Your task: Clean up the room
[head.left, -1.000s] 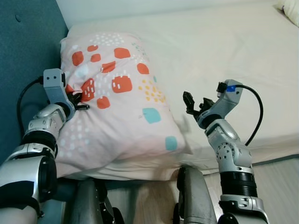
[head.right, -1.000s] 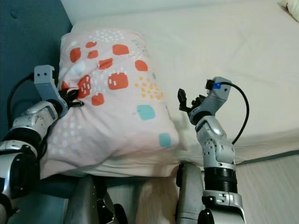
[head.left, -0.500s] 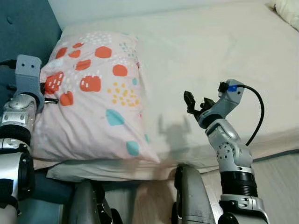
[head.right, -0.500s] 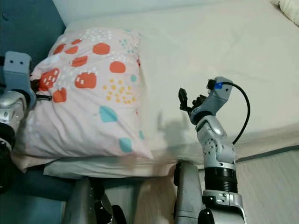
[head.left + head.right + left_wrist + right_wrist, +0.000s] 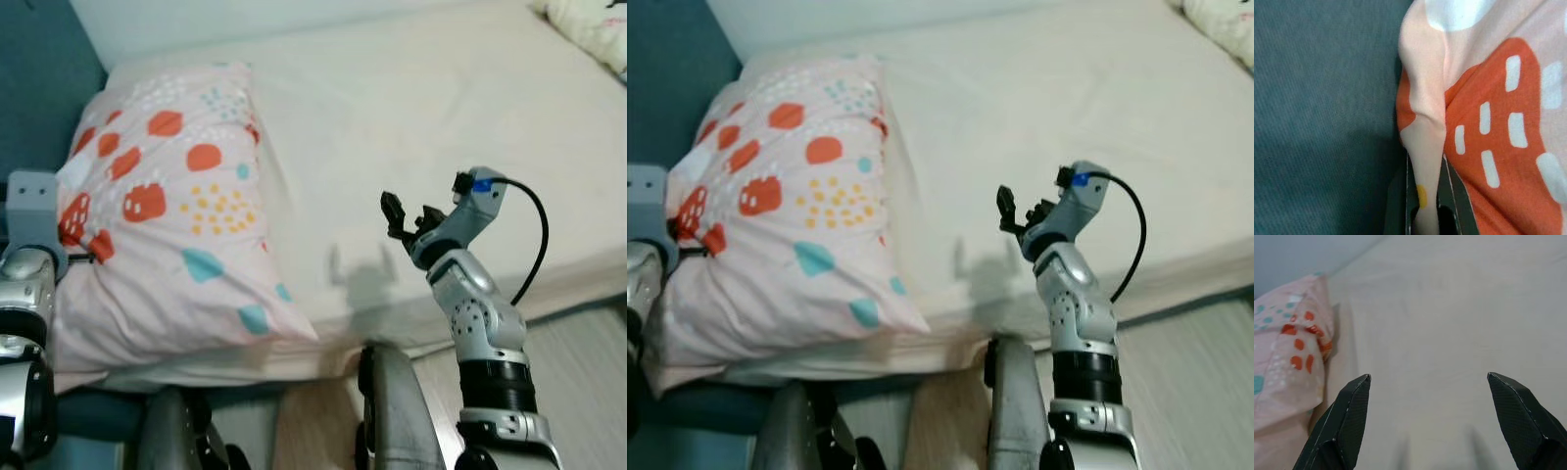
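A pink pillow point(image 5: 167, 206) with orange, teal and yellow spots lies at the left end of the cream bed point(image 5: 411, 108), against the blue headboard point(image 5: 39, 69). My left gripper point(image 5: 80, 257) is shut on a fold at the pillow's left edge; in the left wrist view its fingers point(image 5: 1449, 196) pinch the pink cloth point(image 5: 1427, 127). My right gripper point(image 5: 409, 213) is open and empty, raised over the bed's near edge, to the right of the pillow. The right wrist view looks past the fingertips point(image 5: 1347, 416) over bare sheet toward the pillow point(image 5: 1283, 357).
A second pale cushion point(image 5: 588, 24) lies at the bed's far right corner. Wooden floor point(image 5: 588, 372) shows at the lower right past the mattress edge. My own legs point(image 5: 392, 411) stand close against the bed's front.
The pillow has been dragged left and back toward the headboard by my left gripper, uncovering more sheet. The right arm has kept its pose. The camera has shifted somewhat.
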Motion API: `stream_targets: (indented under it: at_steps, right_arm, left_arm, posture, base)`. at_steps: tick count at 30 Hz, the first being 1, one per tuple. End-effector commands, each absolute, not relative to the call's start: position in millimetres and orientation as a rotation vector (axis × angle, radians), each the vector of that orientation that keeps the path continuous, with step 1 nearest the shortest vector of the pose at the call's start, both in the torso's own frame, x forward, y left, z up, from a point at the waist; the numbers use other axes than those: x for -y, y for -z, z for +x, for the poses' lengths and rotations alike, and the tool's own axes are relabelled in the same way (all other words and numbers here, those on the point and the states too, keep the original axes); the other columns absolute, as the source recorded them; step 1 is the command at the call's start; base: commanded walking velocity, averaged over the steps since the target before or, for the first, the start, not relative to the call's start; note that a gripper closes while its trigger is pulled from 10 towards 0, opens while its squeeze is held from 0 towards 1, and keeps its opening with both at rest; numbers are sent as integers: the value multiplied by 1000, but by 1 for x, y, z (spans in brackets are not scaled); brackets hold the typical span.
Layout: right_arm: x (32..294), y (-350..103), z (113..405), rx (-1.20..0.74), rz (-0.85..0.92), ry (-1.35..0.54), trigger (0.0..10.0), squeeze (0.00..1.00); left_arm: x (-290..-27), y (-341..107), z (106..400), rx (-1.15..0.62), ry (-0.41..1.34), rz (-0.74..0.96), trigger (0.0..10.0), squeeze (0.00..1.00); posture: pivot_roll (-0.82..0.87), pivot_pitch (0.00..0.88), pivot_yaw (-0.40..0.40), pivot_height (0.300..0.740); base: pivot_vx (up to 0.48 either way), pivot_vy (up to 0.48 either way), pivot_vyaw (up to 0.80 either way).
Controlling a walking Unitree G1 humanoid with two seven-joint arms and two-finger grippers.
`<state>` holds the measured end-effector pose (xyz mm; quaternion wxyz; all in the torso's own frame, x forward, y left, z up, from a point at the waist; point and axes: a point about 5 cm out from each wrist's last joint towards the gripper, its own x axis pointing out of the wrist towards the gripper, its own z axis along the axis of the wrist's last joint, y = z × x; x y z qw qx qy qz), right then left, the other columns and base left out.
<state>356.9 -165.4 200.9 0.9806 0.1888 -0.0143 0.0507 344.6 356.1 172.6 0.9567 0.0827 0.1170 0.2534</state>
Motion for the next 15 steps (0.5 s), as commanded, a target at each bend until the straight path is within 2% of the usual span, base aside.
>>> stream_targets:
  at_steps: [1,13,15]
  right_arm:
    - [159,-199,357,11,381,-125,10000,0]
    - [155,-201,358,13,379,-144,10000,0]
    - [156,-201,358,12,379,-145,10000,0]
  left_arm:
    - [-374,-149,324,-336,-617,103,0,0]
    - [-390,-174,316,-169,-793,90,0,0]
    - [-391,-198,319,-54,-830,81,0,0]
  posture:
    - [-136,224,83,540]
    - [-133,221,78,540]
    - [-135,223,80,540]
  base:
    - [0,0,0]
    - [0,0,0]
    - [0,0,0]
